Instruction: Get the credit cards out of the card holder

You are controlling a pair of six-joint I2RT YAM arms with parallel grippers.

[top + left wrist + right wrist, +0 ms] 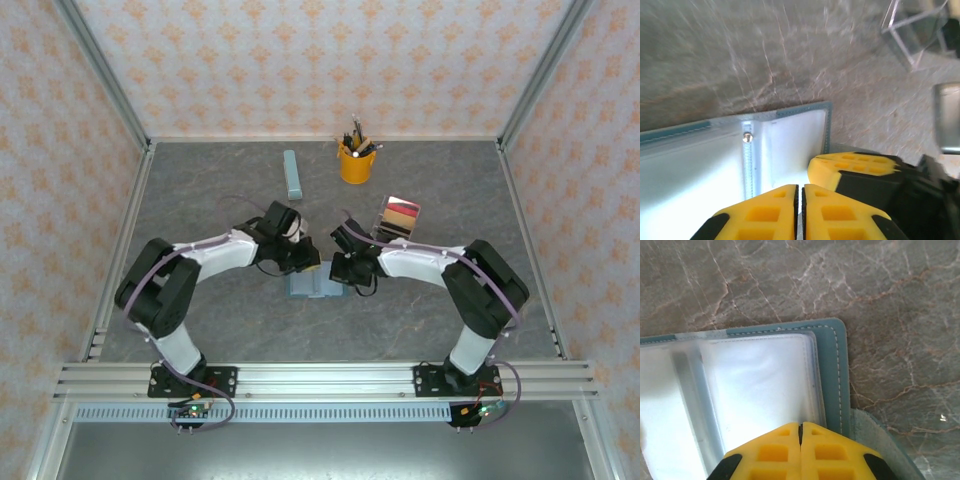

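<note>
Your right pincer (800, 432) sits with fingers pressed together over the open card holder (760, 385), which lies flat on the counter (890, 300).

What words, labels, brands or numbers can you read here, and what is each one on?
No text can be read. The card holder and its clear sleeves show none; the credit cards and the yellow pen cup are too small to make out any print.
</note>
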